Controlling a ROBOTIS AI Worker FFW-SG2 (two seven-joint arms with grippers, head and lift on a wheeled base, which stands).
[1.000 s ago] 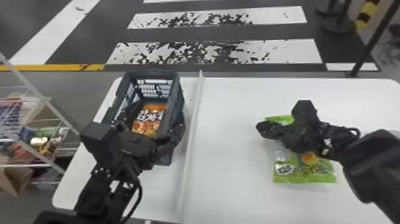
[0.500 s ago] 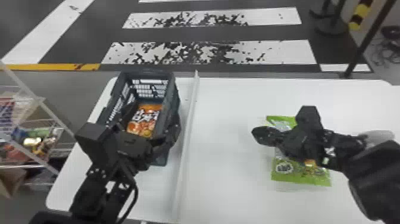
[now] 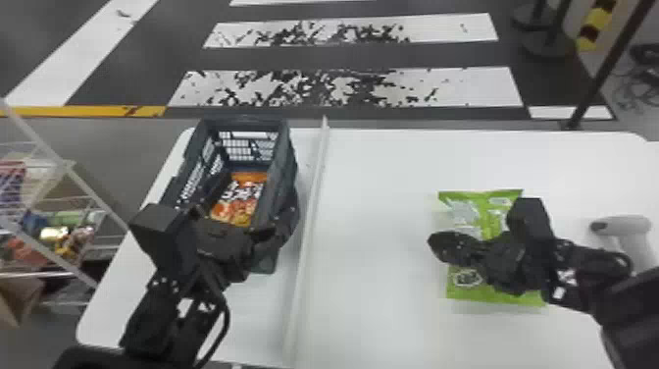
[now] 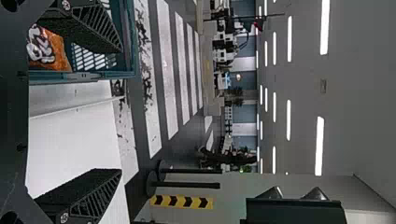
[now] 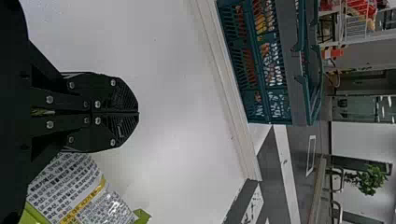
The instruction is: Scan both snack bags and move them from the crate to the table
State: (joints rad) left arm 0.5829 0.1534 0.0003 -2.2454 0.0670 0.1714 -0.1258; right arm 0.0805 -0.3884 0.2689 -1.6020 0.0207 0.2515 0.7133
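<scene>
White table (image 3: 372, 314), and the green bag (image 3: 490, 293) is overhung by the pressed-together right gripper (image 3: 435, 243); near the spread left gripper (image 3: 256, 192), the orange bag (image 3: 240, 202) is seen.

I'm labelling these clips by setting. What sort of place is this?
Probably an indoor demo hall or lab: crosswalk stripes on the floor, ceiling strip lights, wire shelving with goods.

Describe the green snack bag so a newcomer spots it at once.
Find the white table, then the part to the robot's right of its long pale strip. The green snack bag lies there, partly hidden by the right gripper. Unlike the orange bag, it is green and outside the crate.
</scene>
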